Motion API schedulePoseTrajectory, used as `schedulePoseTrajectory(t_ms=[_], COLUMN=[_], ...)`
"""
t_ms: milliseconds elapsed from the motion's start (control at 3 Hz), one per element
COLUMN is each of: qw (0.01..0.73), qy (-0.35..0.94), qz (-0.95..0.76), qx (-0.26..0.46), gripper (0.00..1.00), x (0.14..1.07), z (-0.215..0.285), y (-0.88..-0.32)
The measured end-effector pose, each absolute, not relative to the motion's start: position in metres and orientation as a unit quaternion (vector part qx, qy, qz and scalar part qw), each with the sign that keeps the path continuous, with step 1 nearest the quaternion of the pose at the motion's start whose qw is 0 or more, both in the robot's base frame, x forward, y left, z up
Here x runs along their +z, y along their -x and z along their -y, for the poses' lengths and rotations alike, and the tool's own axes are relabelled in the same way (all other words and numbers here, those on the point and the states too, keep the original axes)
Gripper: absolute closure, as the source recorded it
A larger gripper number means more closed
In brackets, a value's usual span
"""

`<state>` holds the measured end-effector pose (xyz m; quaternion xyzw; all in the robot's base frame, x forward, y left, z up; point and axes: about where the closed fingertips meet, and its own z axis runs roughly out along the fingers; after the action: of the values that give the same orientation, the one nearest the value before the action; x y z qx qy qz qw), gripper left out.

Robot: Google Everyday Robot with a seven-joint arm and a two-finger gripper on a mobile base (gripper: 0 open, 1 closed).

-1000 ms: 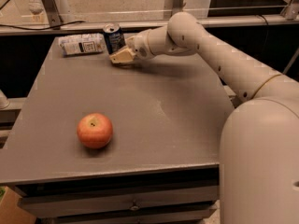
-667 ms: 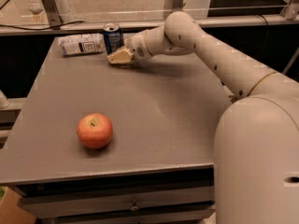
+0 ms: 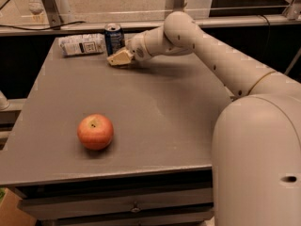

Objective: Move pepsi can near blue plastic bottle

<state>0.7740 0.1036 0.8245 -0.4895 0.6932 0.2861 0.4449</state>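
Claw [image 3: 120, 58] just beside the upright pepsi can [image 3: 114, 37], opening cannot be told, blue plastic bottle [image 3: 83, 44] lying alongside

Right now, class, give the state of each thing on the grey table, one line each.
Dark blue pepsi can with silver top: upright at the back of the grey table.
Clear crinkled plastic bottle with pale label: lying on its side, close left of the can.
Round red apple: resting near the front, alone.
Robot's tan hand: low by the can's right front.
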Motion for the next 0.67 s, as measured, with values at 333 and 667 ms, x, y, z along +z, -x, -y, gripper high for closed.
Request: schedulePoseTrajectory(t_ms=[333, 667], qw=[0.442, 0.448], qy=[0.487, 0.484], qz=[-0.698, -0.697], qx=[0.283, 0.283], gripper=[0.13, 0.0], x=[0.8238, 0.8297], z=[-0.0969, -0.0898], y=[-0.7732, -0.7718])
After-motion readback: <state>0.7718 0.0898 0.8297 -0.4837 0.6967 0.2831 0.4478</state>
